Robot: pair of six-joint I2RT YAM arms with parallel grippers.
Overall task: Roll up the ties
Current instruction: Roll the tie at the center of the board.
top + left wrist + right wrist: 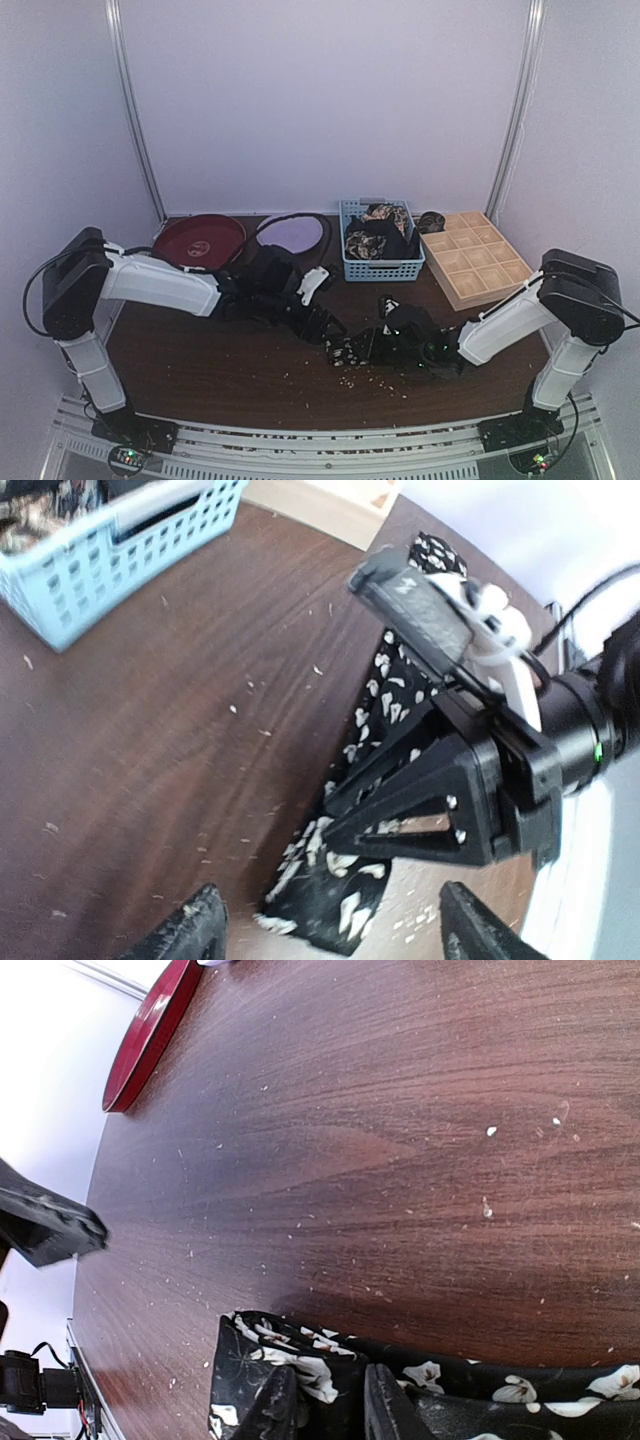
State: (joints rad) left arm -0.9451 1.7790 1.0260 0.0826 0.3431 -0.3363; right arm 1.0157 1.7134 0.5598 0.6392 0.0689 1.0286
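Note:
A black tie with cream floral print (348, 352) lies on the dark wooden table, its end folded over. My right gripper (330, 1378) is shut on that folded end (300, 1355); in the top view the right gripper (378, 345) is low over the table's middle. My left gripper (330, 920) is open, its fingers (190, 930) straddling the tie's end (340, 895) without touching it. In the top view the left gripper (325, 325) is just left of the right one. More ties (378, 232) are piled in the blue basket (385, 268).
A tan wooden gridded tray (475, 258) stands right of the basket. A red plate (198, 240) and a pale purple plate (290, 233) lie at the back left. Small crumbs are scattered over the table near the tie.

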